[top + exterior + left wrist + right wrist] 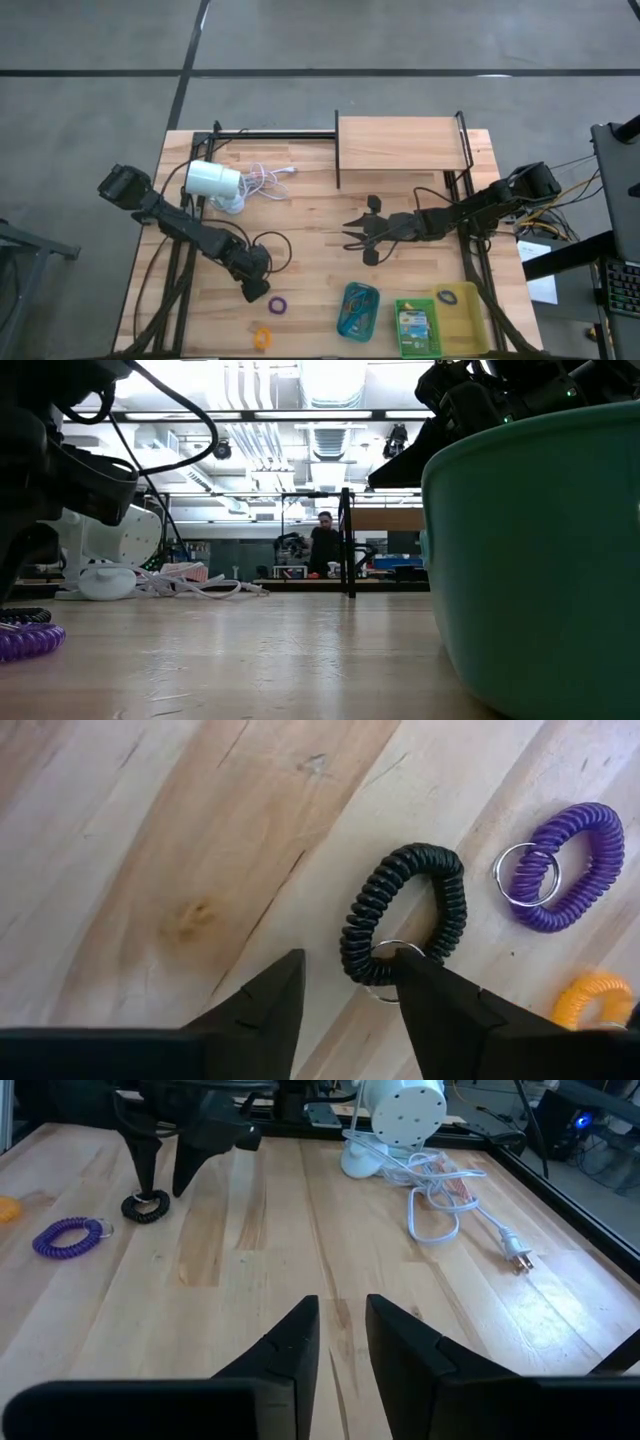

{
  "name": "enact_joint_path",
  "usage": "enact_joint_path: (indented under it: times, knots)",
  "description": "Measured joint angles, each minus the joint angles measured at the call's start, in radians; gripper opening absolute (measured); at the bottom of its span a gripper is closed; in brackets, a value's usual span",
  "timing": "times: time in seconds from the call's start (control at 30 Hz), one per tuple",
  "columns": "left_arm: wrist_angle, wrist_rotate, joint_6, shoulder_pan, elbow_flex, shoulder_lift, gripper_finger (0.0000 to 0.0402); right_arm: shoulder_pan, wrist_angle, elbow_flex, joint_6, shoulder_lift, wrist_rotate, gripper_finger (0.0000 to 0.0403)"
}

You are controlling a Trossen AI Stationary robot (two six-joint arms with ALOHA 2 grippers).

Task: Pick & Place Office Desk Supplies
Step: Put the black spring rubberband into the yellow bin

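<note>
While the left claw (345, 995) hangs low over the counter (310, 260) with its fingers parted, 1 fingertip (425, 982) sits over the metal ring of the black coil loop (405, 915), which lies flat and ungripped. Just beside it lie the purple loop (565, 865) and, farther on, the orange loop (592, 998). Near mid-counter, the right claw (343, 1325) hovers empty, fingers slightly apart.

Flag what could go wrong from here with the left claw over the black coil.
1. The left claw sits off-centre: one finger overlaps the black coil, the other is over bare wood, so closing may flick it away.
2. The purple coil lies close by and could get nudged.
</note>
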Motion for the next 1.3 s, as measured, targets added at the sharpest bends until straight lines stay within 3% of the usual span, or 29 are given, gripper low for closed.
enact_joint_path:
  times: [0.33, 0.77, 1.3]
  knots:
    - [0.019, -0.048, -0.004, -0.001, -0.003, 0.005, 0.0110, 0.000, 0.000, 0.000, 0.000, 0.000, 0.000, 0.0068]
    - [0.081, -0.079, 0.030, 0.000, -0.005, 0.008, 0.0035, 0.000, 0.000, 0.000, 0.000, 0.000, 0.000, 0.0085]
    - [0.130, -0.113, 0.059, 0.050, -0.002, -0.021, 0.0029, 0.000, 0.000, 0.000, 0.000, 0.000, 0.000, 0.0068]
